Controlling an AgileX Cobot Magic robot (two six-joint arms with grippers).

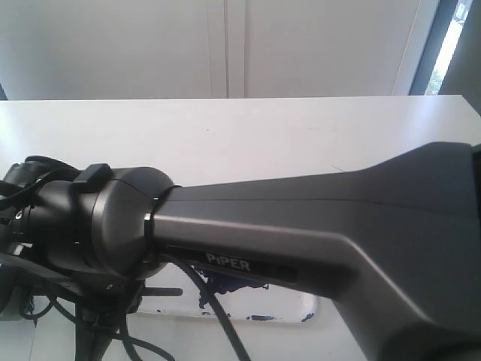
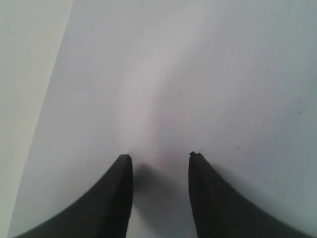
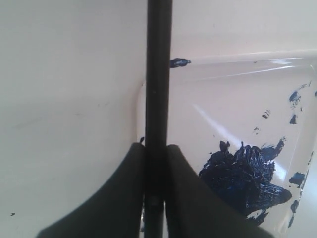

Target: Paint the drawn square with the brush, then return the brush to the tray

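Observation:
In the right wrist view my right gripper [image 3: 156, 145] is shut on the black handle of the brush [image 3: 158, 74]. The handle runs straight out between the fingers, and its bristles are out of view. It hangs over a corner of the white tray [image 3: 237, 62], beside the tray's dark blue paint blotch [image 3: 245, 173]. In the exterior view the right arm [image 1: 301, 218] covers most of the scene. Only a strip of the tray [image 1: 289, 307] with blue specks shows under it. My left gripper [image 2: 161, 156] stands open over a plain white surface, holding nothing. The drawn square is hidden.
A white table [image 1: 240, 135] reaches back to a pale wall. Black cables [image 1: 218, 316] hang from the right arm's wrist at the lower left. Small blue paint specks [image 3: 179, 62] dot the tray's rim.

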